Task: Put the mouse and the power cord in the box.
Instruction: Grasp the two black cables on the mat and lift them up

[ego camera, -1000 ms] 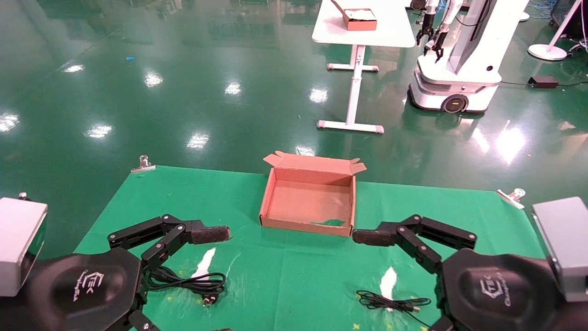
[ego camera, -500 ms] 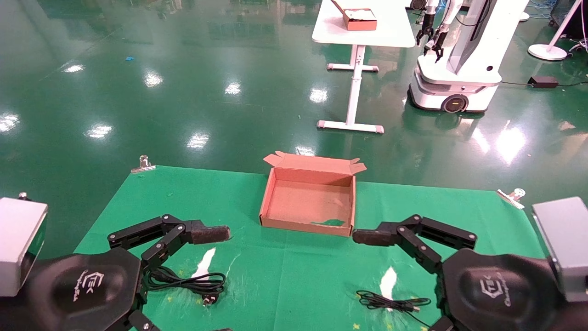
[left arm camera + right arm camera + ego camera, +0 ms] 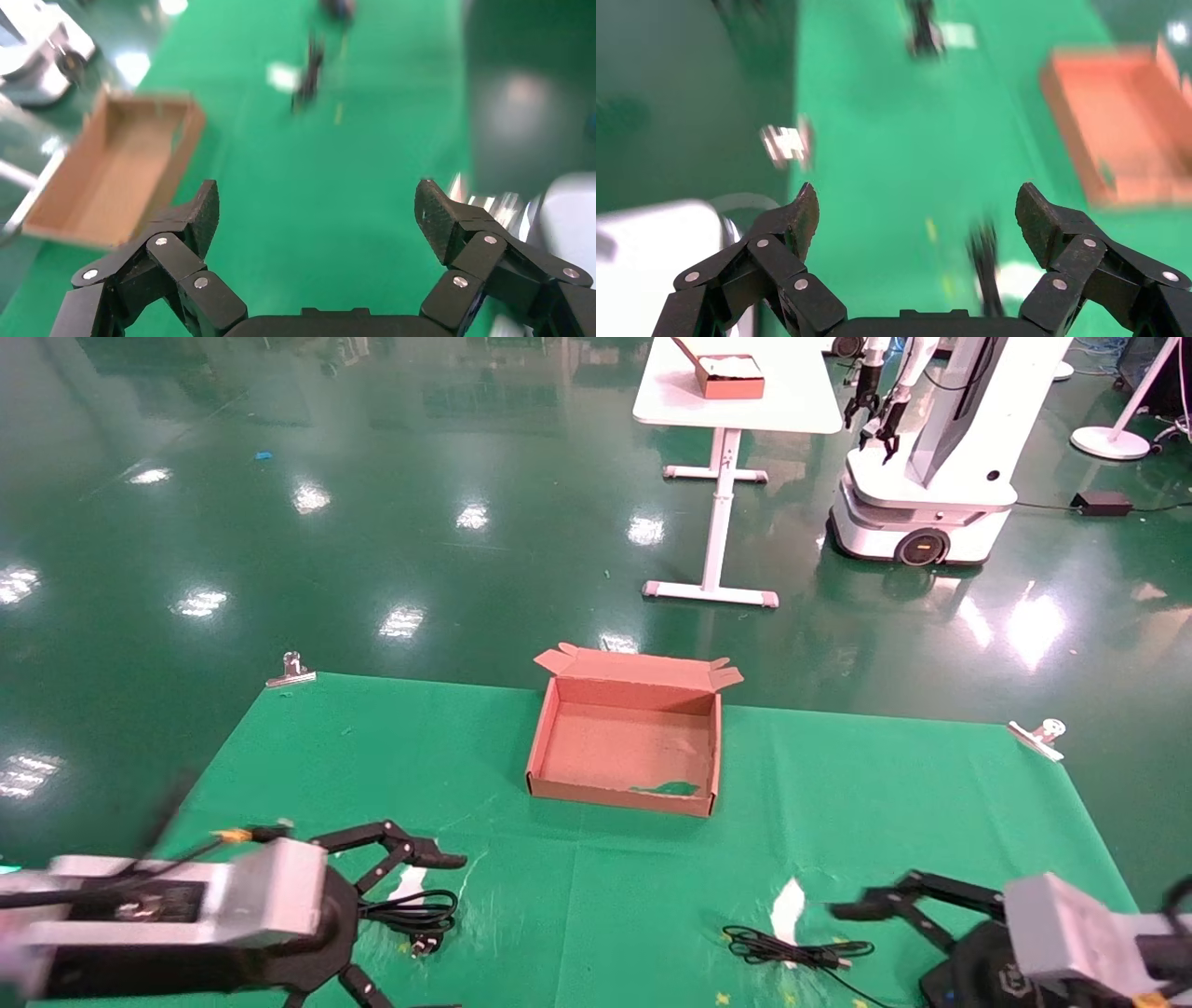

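Note:
The box (image 3: 629, 747) sits open and empty at the far middle of the green cloth; it also shows as box (image 3: 112, 168) and box (image 3: 1130, 119). The power cord (image 3: 410, 910) lies coiled near the front left, its plug (image 3: 426, 945) toward me. My left gripper (image 3: 447, 933) (image 3: 316, 210) hovers open over it, only cloth between its fingers. A thin black cable (image 3: 792, 947) lies at the front right; the mouse itself is hidden. My right gripper (image 3: 843, 957) (image 3: 916, 210) is open just above that cable (image 3: 986, 267).
Metal clips (image 3: 291, 670) (image 3: 1038, 736) pin the cloth's far corners. White worn patches (image 3: 787, 905) mark the cloth near the front. Beyond the table, a white desk carries a small brown box (image 3: 731, 376), and another robot (image 3: 917, 458) stands on the floor.
Both arms have dropped and pulled back from the box's front toward the near edge, turning as they went. The left now hovers at the power cord, the right at the thin cable.

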### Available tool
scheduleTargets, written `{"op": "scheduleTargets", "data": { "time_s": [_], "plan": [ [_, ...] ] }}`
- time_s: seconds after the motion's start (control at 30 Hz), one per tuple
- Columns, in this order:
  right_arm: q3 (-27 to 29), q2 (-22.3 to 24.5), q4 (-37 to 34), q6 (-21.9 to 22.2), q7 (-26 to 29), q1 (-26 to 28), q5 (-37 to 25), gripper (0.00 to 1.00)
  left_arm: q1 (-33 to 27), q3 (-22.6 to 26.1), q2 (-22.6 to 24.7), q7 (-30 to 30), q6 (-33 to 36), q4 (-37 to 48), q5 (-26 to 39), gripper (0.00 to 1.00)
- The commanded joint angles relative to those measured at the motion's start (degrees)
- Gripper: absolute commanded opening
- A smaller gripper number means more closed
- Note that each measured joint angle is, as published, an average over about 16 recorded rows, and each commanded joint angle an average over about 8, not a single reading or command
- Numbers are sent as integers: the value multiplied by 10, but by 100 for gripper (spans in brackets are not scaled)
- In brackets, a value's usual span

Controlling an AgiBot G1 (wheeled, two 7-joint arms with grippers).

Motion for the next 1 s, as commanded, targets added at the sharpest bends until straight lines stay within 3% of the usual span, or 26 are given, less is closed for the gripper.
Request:
{"op": "scheduleTargets", "data": {
  "time_s": [0.03,0.23,0.4,0.63,0.9,0.97,1.0],
  "plan": [
    [-21,0,-36,3,-32,15,-39,100,-31,24,20,36,1,39,59,100],
    [-83,-82,-161,42,-137,94,-187,100,-103,72,87,128,-40,198,168,100],
    [-117,-158,-278,86,-218,139,-257,100,-136,101,132,195,-89,309,227,100],
    [-135,-225,-406,144,-309,176,-292,100,-151,116,177,252,-196,419,265,100],
    [-133,-260,-486,177,-374,196,-293,100,-153,117,201,280,-286,483,275,100],
    [-133,-265,-499,180,-384,199,-292,96,-153,116,204,288,-287,491,273,100],
    [-132,-267,-505,181,-388,199,-291,89,-154,115,204,291,-287,495,272,100]
  ]
}}
